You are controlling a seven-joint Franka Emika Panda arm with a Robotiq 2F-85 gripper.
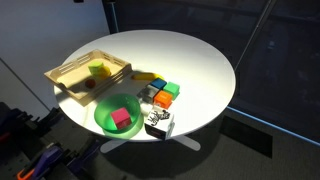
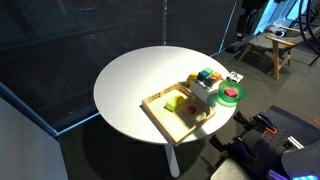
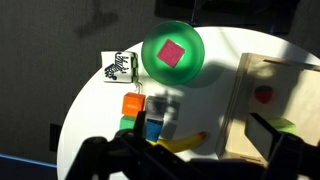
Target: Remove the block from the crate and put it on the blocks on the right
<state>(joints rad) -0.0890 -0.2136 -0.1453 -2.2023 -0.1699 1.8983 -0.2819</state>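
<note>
The lime block (image 1: 97, 69) lies inside the light wooden crate (image 1: 66, 74), next to a small red item (image 1: 88, 85). Both exterior views show the crate; its wall also appears here (image 2: 158, 121), with the block (image 2: 174, 103) in it. The cluster of orange, green and grey blocks (image 1: 163, 93) stands beside the crate on the round white table. In the wrist view, my gripper (image 3: 180, 160) hangs high above the table, its dark fingers spread wide and empty. Below it are the cluster (image 3: 140, 110) and the crate (image 3: 245, 110). A finger mostly hides the lime block (image 3: 288, 125).
A round green bowl (image 1: 104, 120) holding a pink cube (image 1: 121, 118) stands near the table's edge. A black-and-white patterned box (image 1: 158, 124) sits next to it. A yellow banana (image 3: 185, 143) lies between the crate and the cluster. Part of the arm shows in the second exterior view.
</note>
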